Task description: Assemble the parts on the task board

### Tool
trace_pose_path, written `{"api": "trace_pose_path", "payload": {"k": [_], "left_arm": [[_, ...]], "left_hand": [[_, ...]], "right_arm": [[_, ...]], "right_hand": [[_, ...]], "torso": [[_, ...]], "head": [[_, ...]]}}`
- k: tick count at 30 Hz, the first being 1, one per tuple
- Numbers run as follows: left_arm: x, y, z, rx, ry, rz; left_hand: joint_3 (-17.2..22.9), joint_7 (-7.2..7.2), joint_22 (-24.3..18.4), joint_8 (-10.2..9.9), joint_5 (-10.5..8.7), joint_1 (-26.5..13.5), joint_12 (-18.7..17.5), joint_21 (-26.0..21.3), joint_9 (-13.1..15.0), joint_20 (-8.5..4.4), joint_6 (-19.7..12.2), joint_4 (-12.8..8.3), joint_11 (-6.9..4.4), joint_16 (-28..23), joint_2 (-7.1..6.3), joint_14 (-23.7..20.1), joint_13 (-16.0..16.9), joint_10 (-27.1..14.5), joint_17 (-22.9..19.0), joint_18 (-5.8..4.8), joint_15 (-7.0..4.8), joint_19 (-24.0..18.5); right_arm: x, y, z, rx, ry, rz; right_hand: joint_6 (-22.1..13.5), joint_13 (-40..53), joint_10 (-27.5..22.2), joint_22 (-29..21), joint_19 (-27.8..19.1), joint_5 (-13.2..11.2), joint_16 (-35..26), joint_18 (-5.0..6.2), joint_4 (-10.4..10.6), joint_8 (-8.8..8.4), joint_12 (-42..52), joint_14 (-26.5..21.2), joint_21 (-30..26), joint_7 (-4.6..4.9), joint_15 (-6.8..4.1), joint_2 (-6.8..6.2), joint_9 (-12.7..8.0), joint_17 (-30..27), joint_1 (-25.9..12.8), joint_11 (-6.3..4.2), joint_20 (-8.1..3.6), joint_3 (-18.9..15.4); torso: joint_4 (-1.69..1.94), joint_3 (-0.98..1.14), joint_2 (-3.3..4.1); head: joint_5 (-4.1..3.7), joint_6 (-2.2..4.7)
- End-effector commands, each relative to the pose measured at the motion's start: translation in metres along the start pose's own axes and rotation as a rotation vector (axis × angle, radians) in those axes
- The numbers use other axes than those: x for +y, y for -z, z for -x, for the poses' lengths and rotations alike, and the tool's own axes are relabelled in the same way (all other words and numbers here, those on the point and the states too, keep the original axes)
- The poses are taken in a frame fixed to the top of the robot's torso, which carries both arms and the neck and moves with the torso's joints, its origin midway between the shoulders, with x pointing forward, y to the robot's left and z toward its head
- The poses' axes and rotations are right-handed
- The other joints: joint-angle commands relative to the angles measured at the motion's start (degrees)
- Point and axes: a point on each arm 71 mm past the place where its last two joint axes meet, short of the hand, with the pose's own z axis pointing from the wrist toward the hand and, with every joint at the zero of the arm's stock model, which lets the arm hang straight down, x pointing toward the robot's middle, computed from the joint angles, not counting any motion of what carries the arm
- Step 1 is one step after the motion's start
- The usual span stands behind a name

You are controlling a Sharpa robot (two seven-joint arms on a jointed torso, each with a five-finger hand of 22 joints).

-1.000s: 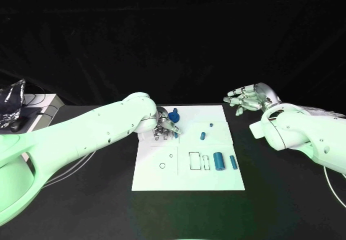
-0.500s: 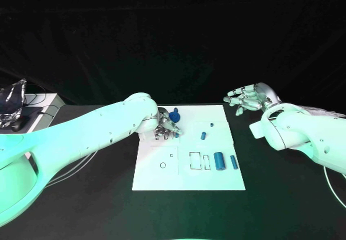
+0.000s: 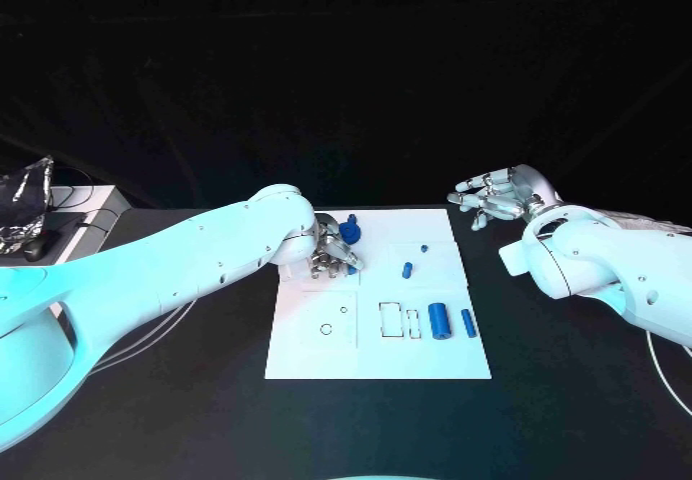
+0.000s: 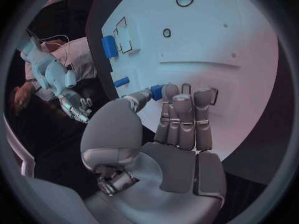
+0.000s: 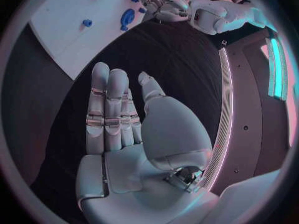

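The left hand [image 3: 329,256] pinches a small blue part [image 4: 156,91] over the task board's [image 3: 378,358] far-left corner (fingers pressed together), while the right hand [image 3: 493,197], spread and holding nothing, hovers far right.

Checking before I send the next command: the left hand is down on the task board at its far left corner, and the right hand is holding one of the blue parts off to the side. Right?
Not quite. The right hand holds nothing; the right wrist view shows its fingers straight, over the bare black table. The left hand is indeed on the task board at its far left corner.
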Motion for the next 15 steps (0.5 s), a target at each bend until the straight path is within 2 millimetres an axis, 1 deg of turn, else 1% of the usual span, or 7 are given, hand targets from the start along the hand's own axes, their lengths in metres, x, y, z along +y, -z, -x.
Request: {"api": "trace_pose_path", "payload": {"k": [1,3,5,8,12,14,15], "left_arm": [[0.0008,-0.0011,-0.0039,0.024,0.014,-0.018],[0.0011,-0.0008,-0.0042,0.028,0.018,-0.022],[0.0013,-0.0005,-0.0045,0.033,0.022,-0.025],[0.0020,-0.0002,-0.0045,0.036,0.025,-0.026],[0.0039,0.0002,-0.0040,0.039,0.027,-0.024],[0.0047,0.0004,-0.0037,0.039,0.028,-0.024],[0.0052,0.0006,-0.0035,0.038,0.029,-0.024]], "left_hand": [[4.1,-0.09,0.2,-0.3,1.70,1.3,-0.4,-0.1,-0.1,0.00,-0.5,-4.6,-0.03,0.1,0.95,-0.4,-0.2,-0.4,-0.1,-0.42,-0.06,-0.4],[5.5,0.18,0.2,-0.3,4.06,1.8,-0.6,-0.1,0.0,0.01,-0.9,-6.1,0.04,0.1,1.53,-0.5,-0.4,-0.4,-0.1,-0.34,-0.03,-0.5],[6.5,0.53,0.4,-0.1,5.98,1.6,-1.0,-0.1,0.3,0.08,-1.4,-7.6,0.21,0.2,2.08,-0.6,-0.7,-0.3,-0.1,-0.20,0.13,-0.7],[7.0,0.71,0.6,0.1,7.34,0.6,-1.3,-0.1,0.6,0.28,-1.7,-9.1,0.29,0.2,2.58,-0.8,-0.9,-0.4,-0.4,0.02,0.24,-0.9],[7.3,0.85,0.9,-0.1,8.19,-0.1,-1.3,-0.1,0.5,0.39,-1.7,-10.0,0.37,0.3,2.96,-0.9,-1.0,-0.5,-0.5,0.17,0.29,-1.0],[7.3,1.01,0.9,-0.5,9.52,-0.2,-1.5,-0.2,0.3,0.41,-1.6,-10.4,0.45,0.2,2.82,-1.0,-1.1,-0.5,-0.7,0.23,0.35,-1.1],[7.4,1.14,0.9,-0.7,11.06,-0.2,-1.6,-0.2,0.1,0.40,-1.6,-10.7,0.48,0.3,2.71,-1.0,-1.2,-0.6,-0.7,0.27,0.34,-1.1]], "right_arm": [[-0.0007,0.0000,-0.0018,0.019,-0.005,-0.008],[-0.0009,-0.0001,-0.0019,0.019,-0.006,-0.009],[-0.0011,-0.0001,-0.0018,0.019,-0.007,-0.011],[-0.0015,-0.0001,-0.0015,0.018,-0.007,-0.012],[-0.0017,-0.0001,-0.0014,0.019,-0.008,-0.014],[-0.0019,-0.0001,-0.0013,0.019,-0.008,-0.015],[-0.0020,-0.0001,-0.0012,0.019,-0.009,-0.016]], "right_hand": [[0.1,-0.1,0.3,-0.1,0.3,0.2,-0.3,-1.08,0.3,-0.20,-0.4,0.5,0.4,0.07,0.08,-0.23,-0.1,0.1,0.2,0.09,-0.18,-0.2],[0.1,-0.1,0.4,-0.1,0.2,0.2,-0.3,-1.08,0.3,-0.20,-0.4,0.4,0.4,0.08,0.09,-0.22,-0.1,0.1,0.2,0.10,-0.18,-0.2],[0.1,-0.1,0.4,-0.1,0.2,0.2,-0.3,-1.08,0.3,-0.21,-0.4,0.4,0.4,0.09,0.09,-0.22,-0.2,0.1,0.2,0.10,-0.18,-0.2],[0.0,-0.2,0.4,-0.2,0.2,0.3,-0.3,-1.07,0.3,-0.21,-0.4,0.4,0.4,0.11,0.10,-0.23,-0.2,0.2,0.2,0.11,-0.17,-0.2],[-0.1,-0.2,0.4,-0.2,0.2,0.2,-0.3,-1.07,0.3,-0.21,-0.4,0.5,0.5,0.12,0.09,-0.23,-0.3,0.2,0.2,0.11,-0.17,-0.2],[-0.1,-0.2,0.4,-0.2,0.2,0.2,-0.3,-1.07,0.3,-0.21,-0.4,0.5,0.5,0.12,0.09,-0.23,-0.3,0.2,0.2,0.11,-0.17,-0.2],[-0.1,-0.2,0.4,-0.2,0.2,0.2,-0.3,-1.07,0.3,-0.21,-0.4,0.5,0.5,0.12,0.09,-0.23,-0.3,0.2,0.2,0.11,-0.17,-0.2]], "torso": [[-0.04,0.01,0.04],[-0.04,0.00,0.03],[-0.04,0.00,0.02],[0.03,-0.04,0.06],[0.04,-0.02,0.03],[0.03,-0.02,-0.01],[0.03,-0.02,-0.01]], "head": [[0.03,0.00],[-0.01,0.04],[-0.01,0.02],[-0.05,-0.05],[0.02,-0.07],[0.05,-0.13],[0.05,-0.13]]}}
